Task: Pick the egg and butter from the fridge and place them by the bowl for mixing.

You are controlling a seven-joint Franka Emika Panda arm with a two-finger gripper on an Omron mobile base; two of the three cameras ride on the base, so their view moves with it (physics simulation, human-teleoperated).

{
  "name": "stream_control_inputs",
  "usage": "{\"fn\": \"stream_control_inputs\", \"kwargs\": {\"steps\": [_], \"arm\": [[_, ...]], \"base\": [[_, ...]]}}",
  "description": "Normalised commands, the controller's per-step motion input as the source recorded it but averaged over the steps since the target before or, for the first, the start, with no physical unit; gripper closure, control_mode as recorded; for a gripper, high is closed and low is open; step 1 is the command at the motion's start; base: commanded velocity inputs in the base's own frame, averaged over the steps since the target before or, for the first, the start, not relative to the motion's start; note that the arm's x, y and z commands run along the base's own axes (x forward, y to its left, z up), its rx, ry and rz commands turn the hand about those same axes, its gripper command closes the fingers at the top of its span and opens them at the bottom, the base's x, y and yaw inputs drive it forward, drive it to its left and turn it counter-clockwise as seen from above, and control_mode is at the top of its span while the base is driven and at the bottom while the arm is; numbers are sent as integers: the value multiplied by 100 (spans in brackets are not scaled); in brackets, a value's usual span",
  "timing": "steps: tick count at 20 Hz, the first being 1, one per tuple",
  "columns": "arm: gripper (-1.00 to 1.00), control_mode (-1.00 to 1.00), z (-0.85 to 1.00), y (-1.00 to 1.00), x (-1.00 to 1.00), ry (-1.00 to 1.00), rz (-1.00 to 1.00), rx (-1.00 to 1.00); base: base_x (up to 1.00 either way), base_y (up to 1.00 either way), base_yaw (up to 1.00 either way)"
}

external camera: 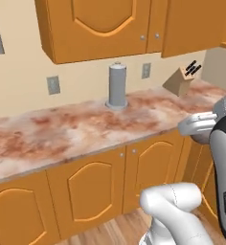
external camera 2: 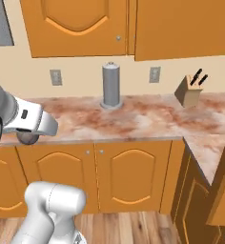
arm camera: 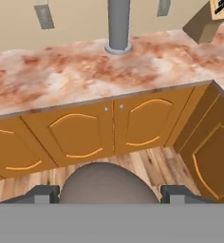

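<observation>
While the base faces a run of orange cabinets, I read the claw (arm camera: 109,192) from the hand view: its two dark fingertips (arm camera: 40,193) stand wide apart at 7 and 5 o'clock of that picture, and a roundish grey-brown egg (arm camera: 108,182) sits between them, bulging up at 6 o'clock. The jaws are spread well out yet closed around the egg, which reaches from one tip to the other, so I take it as held.

In the right base view the same egg (external camera 2: 27,137) shows as a small dark round shape under the white hand at 9 o'clock, in front of the counter edge. In the left base view the hand sits at 3 o'clock, just off the counter's front lip; the egg is mostly hidden there.

The marbled reddish countertop (arm camera: 61,80) runs across the hand view's upper half and turns a corner at 2 o'clock. On it a grey cylindrical canister (arm camera: 118,26) stands upright on a round base at 12 o'clock, against the beige wall. A wooden knife block (arm camera: 206,23) with dark handles leans at 1 o'clock, well apart from the canister. Two grey wall outlets (external camera 2: 56,77) flank the canister. Below the counter are closed cabinet doors (arm camera: 80,135) with small knobs, and wood flooring (arm camera: 142,166) beneath them.
</observation>
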Motion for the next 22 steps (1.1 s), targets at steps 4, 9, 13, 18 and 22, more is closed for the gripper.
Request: {"fn": "stream_control_inputs", "kwargs": {"steps": [4, 9, 13, 18, 22], "arm": [[100, 100, 0, 0, 0, 0, 0, 0], [100, 100, 0, 0, 0, 0, 0, 0], [100, 100, 0, 0, 0, 0, 0, 0], [100, 100, 0, 0, 0, 0, 0, 0], [100, 100, 0, 0, 0, 0, 0, 0]], "base": [[46, 0, -61], [40, 0, -67], [44, 0, -67], [49, 0, -63], [55, 0, -51]]}}
